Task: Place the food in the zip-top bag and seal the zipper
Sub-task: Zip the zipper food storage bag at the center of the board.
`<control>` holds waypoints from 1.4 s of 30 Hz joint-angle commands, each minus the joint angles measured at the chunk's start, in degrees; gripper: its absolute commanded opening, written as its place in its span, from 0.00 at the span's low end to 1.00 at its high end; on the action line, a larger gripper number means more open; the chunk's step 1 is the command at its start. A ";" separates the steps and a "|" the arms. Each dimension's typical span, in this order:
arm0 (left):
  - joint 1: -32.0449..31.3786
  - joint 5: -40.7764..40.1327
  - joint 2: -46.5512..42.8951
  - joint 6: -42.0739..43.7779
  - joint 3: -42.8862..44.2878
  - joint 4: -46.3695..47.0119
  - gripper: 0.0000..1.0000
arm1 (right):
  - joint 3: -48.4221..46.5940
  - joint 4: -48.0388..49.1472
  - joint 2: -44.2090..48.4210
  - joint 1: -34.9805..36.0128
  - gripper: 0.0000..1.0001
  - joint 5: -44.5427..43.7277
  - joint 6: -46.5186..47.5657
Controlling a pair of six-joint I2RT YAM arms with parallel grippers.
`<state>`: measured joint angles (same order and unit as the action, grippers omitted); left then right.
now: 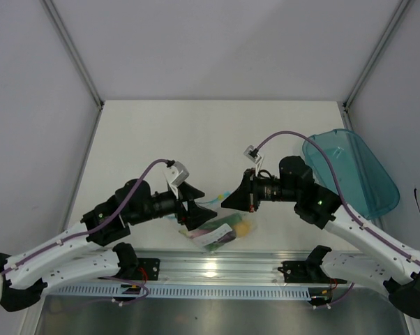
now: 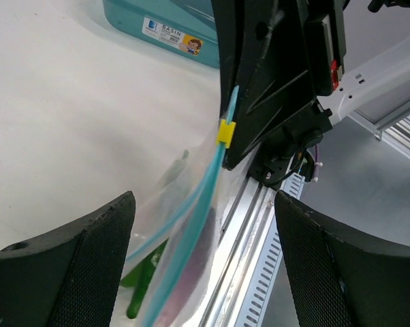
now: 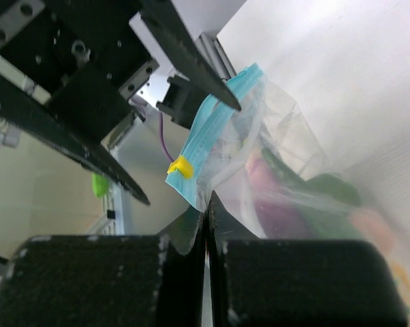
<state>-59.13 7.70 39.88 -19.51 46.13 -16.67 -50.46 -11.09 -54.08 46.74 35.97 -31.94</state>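
The right gripper is pinched tight on the zip-top bag, low in the middle of the top view, with the food inside. The left gripper is spread wide around the zipper. It should probably squeeze the strip flat, then slide straight.

White sticker on teal tray wall, well beyond left fingers: "BASIN" legible; small blue logo left of word, cartoon figure right of it. Finer print on sticker too small to read.
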 commanded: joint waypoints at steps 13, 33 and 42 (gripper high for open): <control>-1.60 0.65 4.85 0.61 0.71 2.87 0.38 | 2.47 8.46 2.49 0.02 0.00 -1.34 -9.02; -1.51 6.18 4.16 4.57 3.70 -2.93 0.01 | -8.95 -10.61 -4.79 -0.69 0.41 13.24 15.41; -1.51 8.73 4.07 5.27 3.79 -3.46 0.00 | -12.99 -13.16 -11.65 -1.21 0.27 19.84 21.56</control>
<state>-60.42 14.06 44.58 -15.88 47.40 -20.82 -59.61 -22.98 -64.60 45.71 51.18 -14.79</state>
